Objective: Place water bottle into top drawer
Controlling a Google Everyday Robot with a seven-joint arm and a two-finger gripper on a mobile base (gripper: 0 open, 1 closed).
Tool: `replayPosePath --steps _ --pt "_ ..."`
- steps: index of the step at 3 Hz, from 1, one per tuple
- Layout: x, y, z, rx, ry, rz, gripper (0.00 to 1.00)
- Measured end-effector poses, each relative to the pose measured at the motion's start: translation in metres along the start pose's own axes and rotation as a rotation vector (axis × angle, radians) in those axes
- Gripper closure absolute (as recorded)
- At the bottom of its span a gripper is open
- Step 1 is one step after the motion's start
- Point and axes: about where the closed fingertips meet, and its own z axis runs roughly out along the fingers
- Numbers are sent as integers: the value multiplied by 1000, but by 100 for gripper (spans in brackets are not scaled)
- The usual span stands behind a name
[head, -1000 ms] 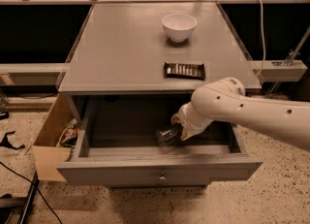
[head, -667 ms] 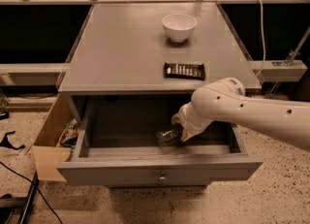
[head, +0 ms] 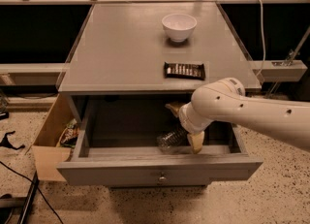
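Note:
The top drawer is pulled open, and its grey front panel has a small round knob at centre. The water bottle, clear and crinkled, lies on its side on the drawer floor near the front wall. My gripper reaches down into the drawer from the right, just right of and above the bottle. Its pale fingers are spread apart, one near the drawer's front and one towards the back. The bottle's cap end is hidden behind my wrist.
A white bowl and a dark flat snack bar sit on the cabinet top. An open brown cardboard box with a snack bag in it stands against the drawer's left side. A cable runs across the floor at the left.
My gripper's fingers have spread apart, and the bottle now lies free on the drawer floor. The arm has barely shifted.

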Motion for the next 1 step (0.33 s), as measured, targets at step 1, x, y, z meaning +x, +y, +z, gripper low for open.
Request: replayPosePath --steps 1 --pt "0 0 0 0 0 0 0"
